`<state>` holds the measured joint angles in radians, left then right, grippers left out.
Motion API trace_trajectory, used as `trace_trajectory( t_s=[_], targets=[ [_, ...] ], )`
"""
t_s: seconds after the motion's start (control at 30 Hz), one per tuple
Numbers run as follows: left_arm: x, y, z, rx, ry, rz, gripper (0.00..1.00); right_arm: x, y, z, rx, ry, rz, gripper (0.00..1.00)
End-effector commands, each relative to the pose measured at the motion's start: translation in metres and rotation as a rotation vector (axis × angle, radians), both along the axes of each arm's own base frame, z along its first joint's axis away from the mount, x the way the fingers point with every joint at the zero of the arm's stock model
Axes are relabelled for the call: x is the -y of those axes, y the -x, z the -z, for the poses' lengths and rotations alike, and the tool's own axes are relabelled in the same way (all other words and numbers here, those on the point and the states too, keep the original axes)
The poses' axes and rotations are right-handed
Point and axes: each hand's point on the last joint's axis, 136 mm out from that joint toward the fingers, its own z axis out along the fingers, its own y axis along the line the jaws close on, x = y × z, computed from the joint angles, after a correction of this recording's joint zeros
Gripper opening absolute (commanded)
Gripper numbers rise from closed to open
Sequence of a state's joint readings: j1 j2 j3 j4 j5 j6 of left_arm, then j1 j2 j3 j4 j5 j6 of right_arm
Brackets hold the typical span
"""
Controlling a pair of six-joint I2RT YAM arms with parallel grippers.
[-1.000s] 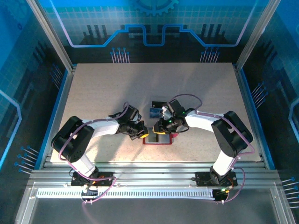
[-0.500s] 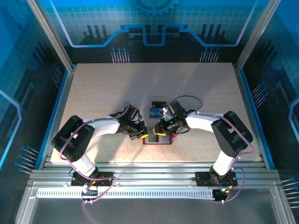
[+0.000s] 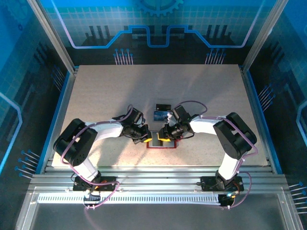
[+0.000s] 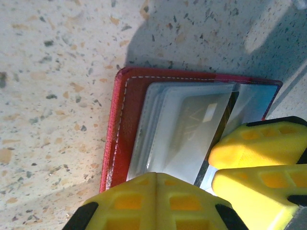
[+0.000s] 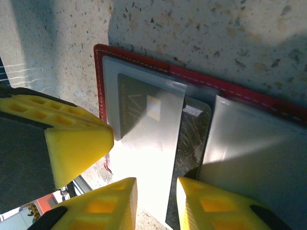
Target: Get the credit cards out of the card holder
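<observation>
Shut tight, the left gripper (image 3: pixel 146 137) shows in its own wrist view as one yellow block of fingers (image 4: pixel 153 201) with no gap. It sits over the edge of the card holder (image 4: pixel 120 134); the place where it meets the holder is hidden under the block. The right gripper (image 5: pixel 156 191) has its jaws partly apart. The edge of a clear sleeve and a dark card (image 5: pixel 189 153) lie flat across the gap. Its fingertips show near the bottom of the right wrist view, but any contact there cannot be made out.

From above, both grippers meet over the card holder near the front middle of the table (image 3: pixel 96 96) and cover most of it. A thin red border, pale pockets and part of the dark card show there. How many cards remain inside cannot be told.

The holder lies open and flat. It is dark red with white stitching along its rim, and greyish, glossy clear pockets take up both leaves. Under one sleeve lies a grey card (image 5: pixel 144 108) with a pale square on it; glare and the plastic blur its print. The dark card looks scratched and pokes out from the middle between the two leaves.

Just behind the grippers, a blue card (image 3: pixel 159 115) and a black card (image 3: pixel 163 106) lie on the table, close together and apart from the holder.
</observation>
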<state>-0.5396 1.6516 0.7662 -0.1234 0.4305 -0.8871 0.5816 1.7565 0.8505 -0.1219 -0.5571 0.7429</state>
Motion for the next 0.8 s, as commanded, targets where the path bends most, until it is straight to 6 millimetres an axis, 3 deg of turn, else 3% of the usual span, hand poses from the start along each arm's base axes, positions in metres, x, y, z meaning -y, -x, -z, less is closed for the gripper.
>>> trace_trajectory(
  t_s=[0.0, 0.77],
  targets=[
    [0.0, -0.001, -0.001, 0.009, -0.015, 0.013, 0.04, 0.007, 0.004, 0.008, -0.023, 0.032, -0.002, 0.28],
    [0.008, -0.006, -0.012, 0.033, 0.012, 0.024, 0.04, 0.007, -0.001, -0.022, 0.034, 0.014, 0.006, 0.28]
  ],
)
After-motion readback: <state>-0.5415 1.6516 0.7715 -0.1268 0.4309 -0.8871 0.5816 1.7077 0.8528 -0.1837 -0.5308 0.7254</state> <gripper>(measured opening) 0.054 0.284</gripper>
